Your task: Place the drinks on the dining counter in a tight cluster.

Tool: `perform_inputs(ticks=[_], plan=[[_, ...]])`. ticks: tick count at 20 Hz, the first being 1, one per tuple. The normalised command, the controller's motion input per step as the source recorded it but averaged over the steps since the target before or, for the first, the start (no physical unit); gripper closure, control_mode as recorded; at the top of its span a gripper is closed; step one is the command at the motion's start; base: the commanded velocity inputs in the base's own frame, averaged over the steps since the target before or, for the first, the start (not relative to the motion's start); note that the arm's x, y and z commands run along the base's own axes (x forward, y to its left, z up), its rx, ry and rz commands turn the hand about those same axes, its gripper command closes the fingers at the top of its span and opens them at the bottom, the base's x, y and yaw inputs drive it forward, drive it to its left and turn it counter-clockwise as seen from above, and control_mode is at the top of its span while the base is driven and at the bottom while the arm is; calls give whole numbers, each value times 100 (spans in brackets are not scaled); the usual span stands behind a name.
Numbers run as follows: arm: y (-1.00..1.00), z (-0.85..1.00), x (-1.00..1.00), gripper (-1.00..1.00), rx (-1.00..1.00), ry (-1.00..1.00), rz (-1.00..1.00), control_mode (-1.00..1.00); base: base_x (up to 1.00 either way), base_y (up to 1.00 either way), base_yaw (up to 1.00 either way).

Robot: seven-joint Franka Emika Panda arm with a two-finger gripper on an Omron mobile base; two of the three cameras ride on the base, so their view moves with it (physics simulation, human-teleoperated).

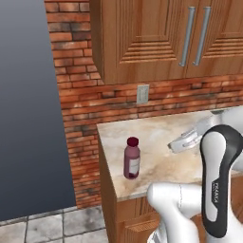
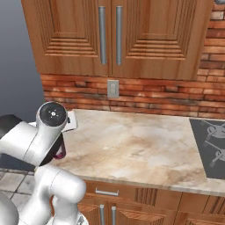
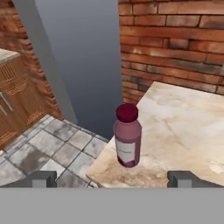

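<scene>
A stout purple-red juice bottle [image 1: 132, 158] with a maroon cap stands upright near the front left corner of a small marble counter [image 1: 156, 133] under wooden wall cabinets. In the hand view the juice bottle [image 3: 127, 136] is centred ahead of my gripper [image 3: 113, 179], whose fingertips [image 3: 40, 178] stand wide apart, open and empty, well short of it. From the left base view the gripper [image 1: 173, 144] hovers over the counter to the bottle's right. A maroon sliver of the bottle [image 2: 60, 151] peeks from behind my arm. The dining counter is out of view.
The counter ends just left of the bottle, with tiled floor [image 1: 38, 228] below. A brick wall with an outlet [image 1: 142, 94] backs it, and cabinets [image 1: 156, 38] hang overhead. A dark cooktop [image 2: 211, 147] is set in at the right. Another wood-fronted unit [image 3: 13, 92] stands across the floor.
</scene>
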Motion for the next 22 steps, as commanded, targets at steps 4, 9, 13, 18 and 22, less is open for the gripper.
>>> perform_inputs(ticks=[4, 9, 13, 18, 22], plan=[[25, 5, -28, -100, -1, 24, -26, -100, 0, 0, 0], [26, 8, -23, -100, -9, 17, -27, -100, 0, 0, 0], [17, 3, -7, -100, -23, 2, -23, -100, 0, 0, 0], [6, 3, 1, -100, -21, 4, -18, -100, 0, 0, 0], [0, 6, 0, -100, -4, 14, -9, -100, 0, 0, 0]])
